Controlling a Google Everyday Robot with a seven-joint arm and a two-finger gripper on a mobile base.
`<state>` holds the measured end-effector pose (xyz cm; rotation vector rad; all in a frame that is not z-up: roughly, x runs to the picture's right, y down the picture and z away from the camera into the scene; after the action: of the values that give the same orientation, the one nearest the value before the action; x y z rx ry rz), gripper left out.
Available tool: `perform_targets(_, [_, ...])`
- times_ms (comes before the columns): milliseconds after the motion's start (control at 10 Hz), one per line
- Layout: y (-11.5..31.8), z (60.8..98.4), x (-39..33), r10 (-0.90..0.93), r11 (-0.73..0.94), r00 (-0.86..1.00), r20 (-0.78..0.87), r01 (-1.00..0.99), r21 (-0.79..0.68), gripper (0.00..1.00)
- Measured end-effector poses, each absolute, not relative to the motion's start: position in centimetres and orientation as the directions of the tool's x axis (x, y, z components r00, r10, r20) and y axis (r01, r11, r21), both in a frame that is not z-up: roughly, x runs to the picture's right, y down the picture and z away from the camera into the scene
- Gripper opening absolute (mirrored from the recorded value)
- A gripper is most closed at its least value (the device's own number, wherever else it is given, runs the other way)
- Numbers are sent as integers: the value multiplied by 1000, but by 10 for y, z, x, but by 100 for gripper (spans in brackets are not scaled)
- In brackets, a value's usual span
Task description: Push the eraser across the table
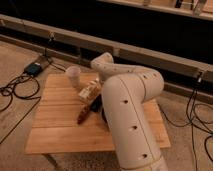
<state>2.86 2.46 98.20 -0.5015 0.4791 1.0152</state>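
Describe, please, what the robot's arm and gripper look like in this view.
The arm is built of thick, rounded, off-white segments joined at bulbous elbows, with rows of small dark dots along the shell. No cables show on it. The gripper is hidden behind the arm, low over the wooden table, so its looks cannot be told.

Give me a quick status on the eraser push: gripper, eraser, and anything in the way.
Gripper hidden behind the arm, low over the table centre. Eraser not visible, likely behind the arm. Nearby: white-and-tan box, reddish-brown piece, white cup.

No readable text, labels or numbers.
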Motion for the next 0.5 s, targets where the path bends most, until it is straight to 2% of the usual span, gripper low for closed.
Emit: perform_targets(500, [48, 955, 9, 651, 469, 501, -570, -856, -217, 65])
